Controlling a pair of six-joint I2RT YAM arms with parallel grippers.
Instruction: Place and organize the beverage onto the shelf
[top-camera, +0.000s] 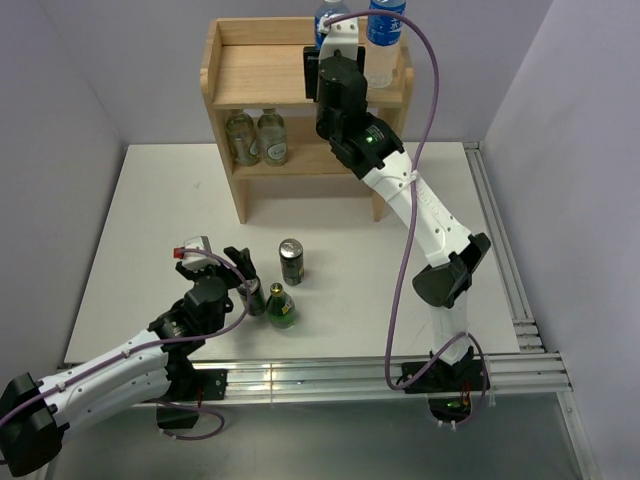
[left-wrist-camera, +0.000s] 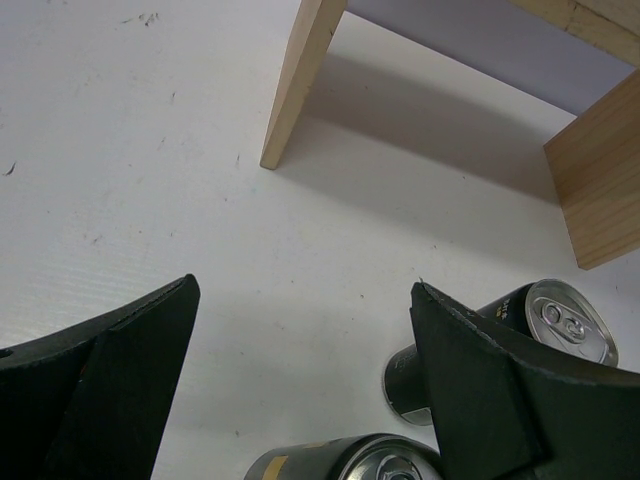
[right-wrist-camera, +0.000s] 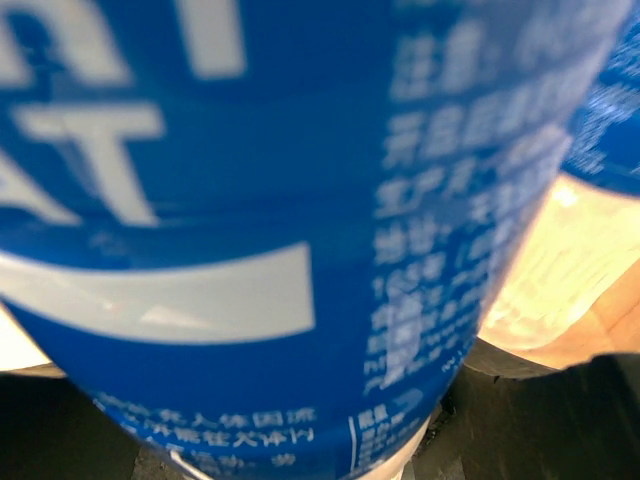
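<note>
The wooden shelf (top-camera: 262, 101) stands at the back of the table. Two water bottles stand on its top right. My right gripper (top-camera: 327, 48) is shut on the left bottle (top-camera: 329, 17), whose blue label (right-wrist-camera: 250, 200) fills the right wrist view; the other bottle (top-camera: 385, 35) stands just to its right. Two glass bottles (top-camera: 257, 137) stand on the lower tier. On the table are an upright dark can (top-camera: 291, 261), a green bottle (top-camera: 284, 307) and a second dark can (top-camera: 256, 296). My left gripper (top-camera: 248, 280) is open, with that second can (left-wrist-camera: 345, 465) low between its fingers.
The shelf's legs (left-wrist-camera: 300, 85) rise ahead in the left wrist view, with the upright can (left-wrist-camera: 545, 325) partly behind the right finger (left-wrist-camera: 500, 390). Walls close in at left, back and right. An aluminium rail (top-camera: 330, 375) runs along the near edge.
</note>
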